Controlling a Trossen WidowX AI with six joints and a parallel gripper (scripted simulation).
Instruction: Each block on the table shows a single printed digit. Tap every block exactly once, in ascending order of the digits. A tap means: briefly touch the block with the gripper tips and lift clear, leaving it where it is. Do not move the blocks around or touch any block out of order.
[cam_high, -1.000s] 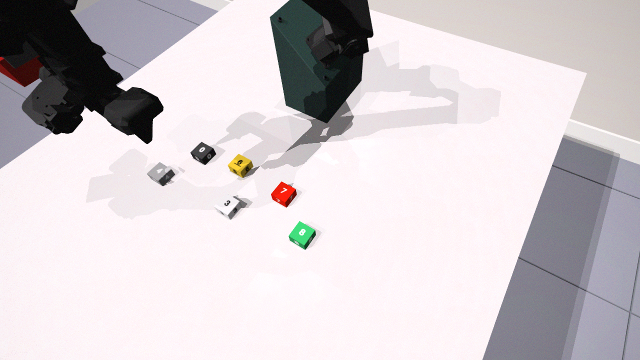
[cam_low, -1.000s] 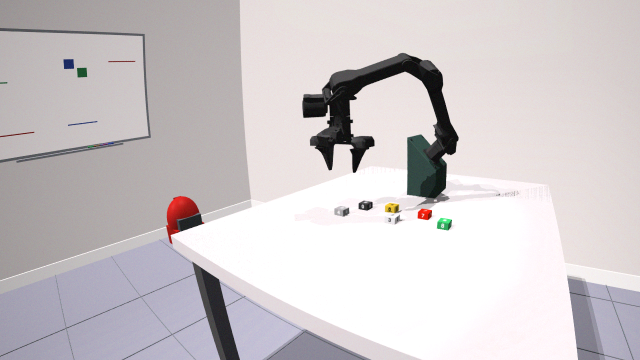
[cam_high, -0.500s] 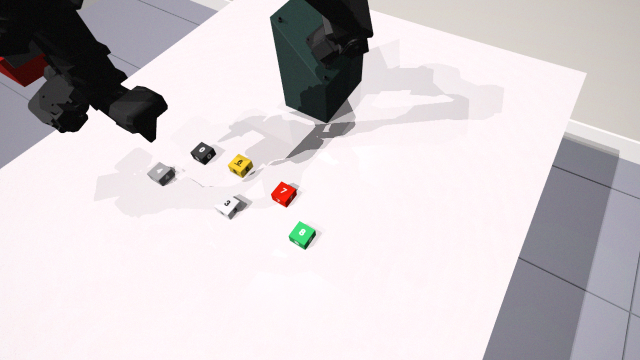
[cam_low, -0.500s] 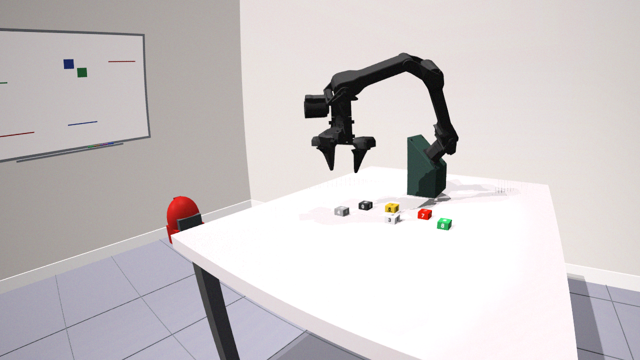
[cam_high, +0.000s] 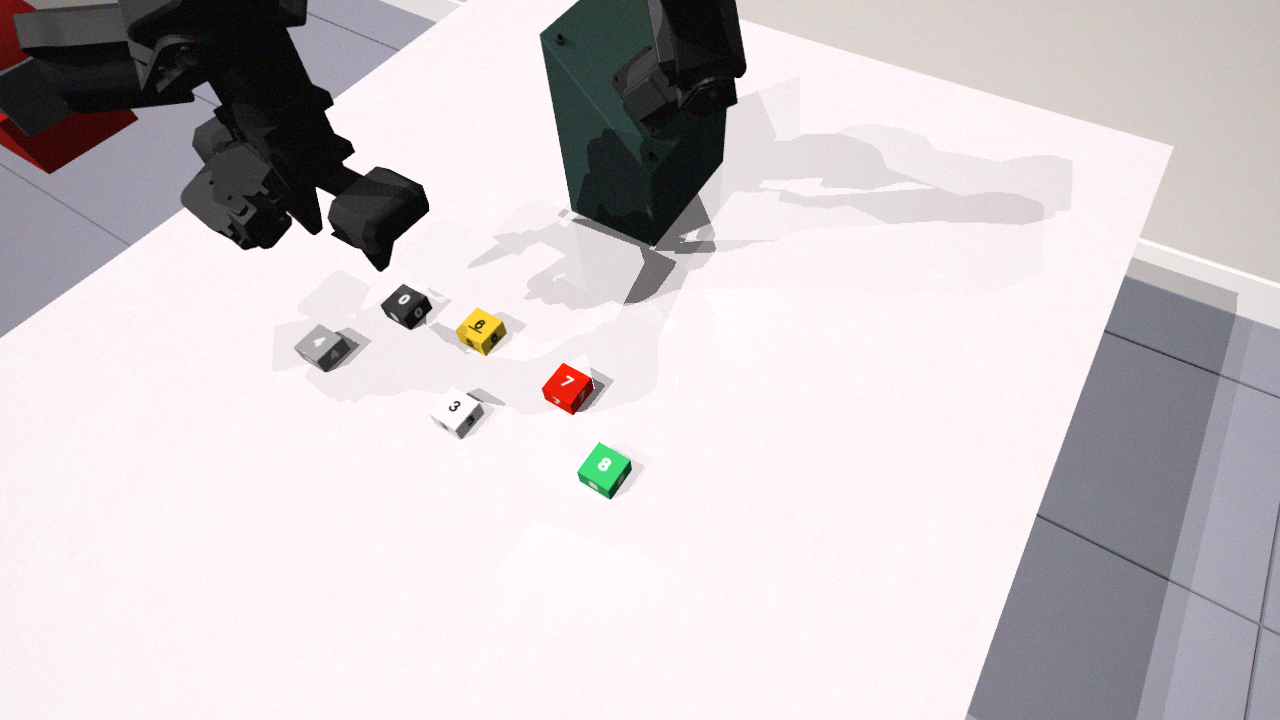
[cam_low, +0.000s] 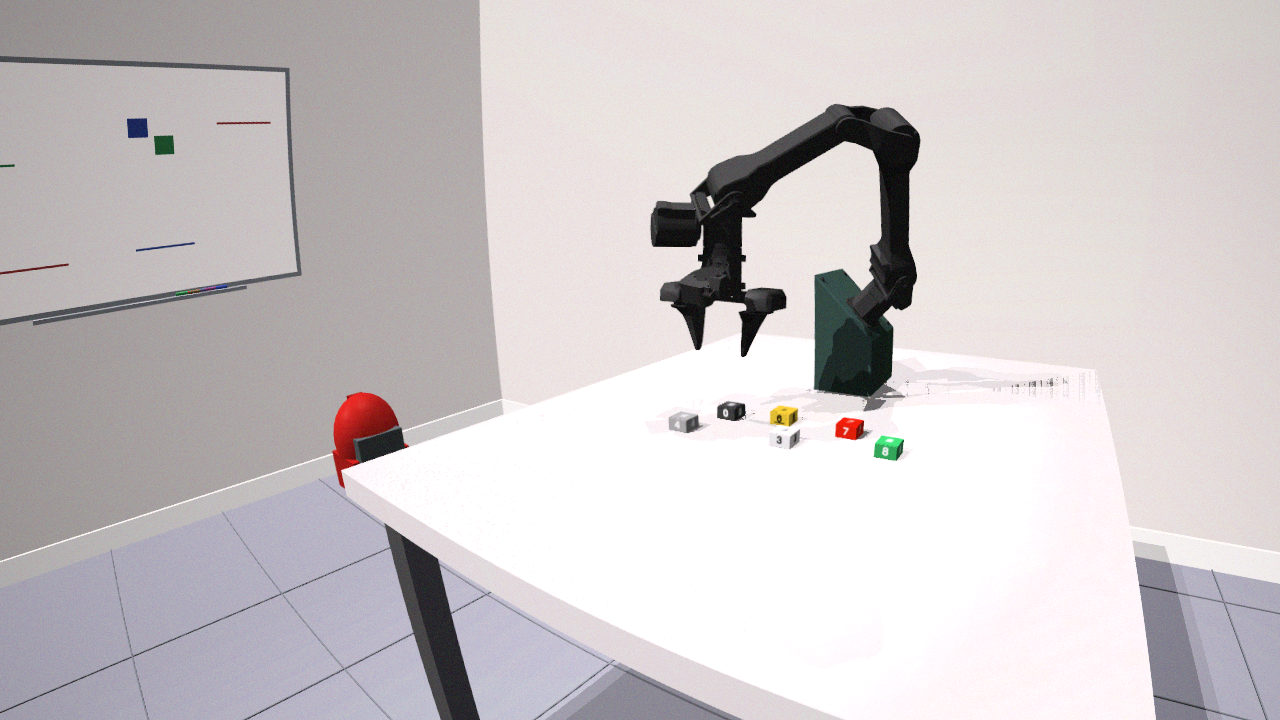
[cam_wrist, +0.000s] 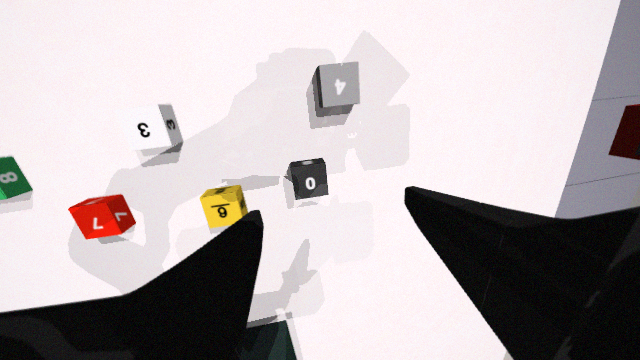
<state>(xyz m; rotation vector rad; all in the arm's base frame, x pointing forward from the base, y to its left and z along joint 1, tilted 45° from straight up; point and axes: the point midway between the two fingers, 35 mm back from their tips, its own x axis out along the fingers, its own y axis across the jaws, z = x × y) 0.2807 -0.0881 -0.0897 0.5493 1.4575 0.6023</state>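
Note:
My gripper (cam_high: 348, 250) (cam_low: 720, 351) (cam_wrist: 334, 206) is open and empty, high above the table near the black block 0 (cam_high: 406, 306) (cam_low: 730, 411) (cam_wrist: 309, 179). In the wrist view that block shows between the two fingertips, nearer the left one. The yellow block with an underlined 6 (cam_high: 480, 331) (cam_low: 783, 415) (cam_wrist: 215, 207) is partly hidden by the left finger there. Grey block 4 (cam_high: 322, 347) (cam_low: 682, 421) (cam_wrist: 339, 82), white block 3 (cam_high: 457, 412) (cam_low: 784, 437) (cam_wrist: 150, 125), red block 7 (cam_high: 566, 388) (cam_low: 848, 428) (cam_wrist: 102, 217) and green block 8 (cam_high: 604, 469) (cam_low: 887, 447) (cam_wrist: 12, 177) lie apart.
The dark green arm base (cam_high: 608, 179) (cam_low: 836, 349) stands on the white table (cam_high: 760, 537) (cam_low: 716, 555), behind the blocks. Arm shadows fall over the blocks' area. A red object (cam_low: 365, 425) stands beyond the table's left edge. A whiteboard (cam_low: 89, 197) hangs on the wall.

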